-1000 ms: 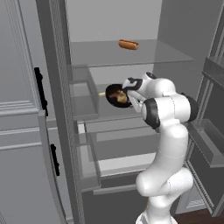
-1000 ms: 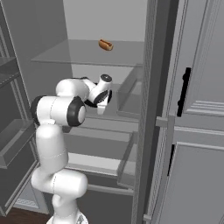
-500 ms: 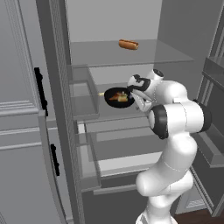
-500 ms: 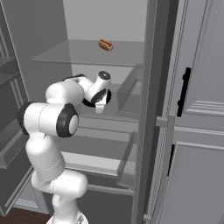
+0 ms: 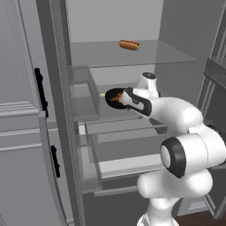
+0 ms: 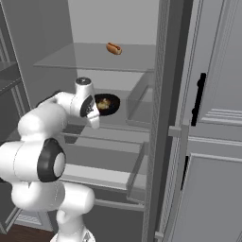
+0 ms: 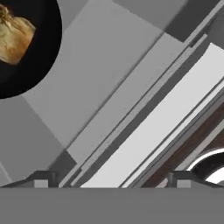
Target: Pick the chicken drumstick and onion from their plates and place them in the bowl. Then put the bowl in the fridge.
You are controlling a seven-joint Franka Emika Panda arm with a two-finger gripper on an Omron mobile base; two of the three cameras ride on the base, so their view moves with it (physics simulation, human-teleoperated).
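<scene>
The dark glossy bowl (image 5: 113, 94) (image 6: 108, 105) rests on a glass shelf in the middle of the open grey fridge (image 5: 176, 31) (image 6: 42, 33). Golden-brown food (image 7: 15, 37) lies in the bowl (image 7: 30, 70); I cannot tell the chicken drumstick from the onion. My gripper (image 5: 126, 99) (image 6: 94, 120) (image 7: 111, 181) is open, right beside the bowl's near rim and off it, with nothing between its fingers. In the hand view the bowl sits at the upper left, away from both fingertips. The plates are out of view.
A hot dog in a bun (image 5: 129, 44) (image 6: 113, 48) lies on the shelf above. Below the bowl's shelf a drawer (image 5: 128, 150) (image 6: 101, 158) stands pulled out. The fridge door's racks (image 5: 216, 75) (image 6: 9, 71) flank the arm. Grey cabinets (image 5: 17, 132) (image 6: 212, 142) stand beside the fridge.
The gripper was shut on the bowl's rim a second ago; it has opened and let go. The bowl now stays on the shelf, and the arm's elbow has swung out and down.
</scene>
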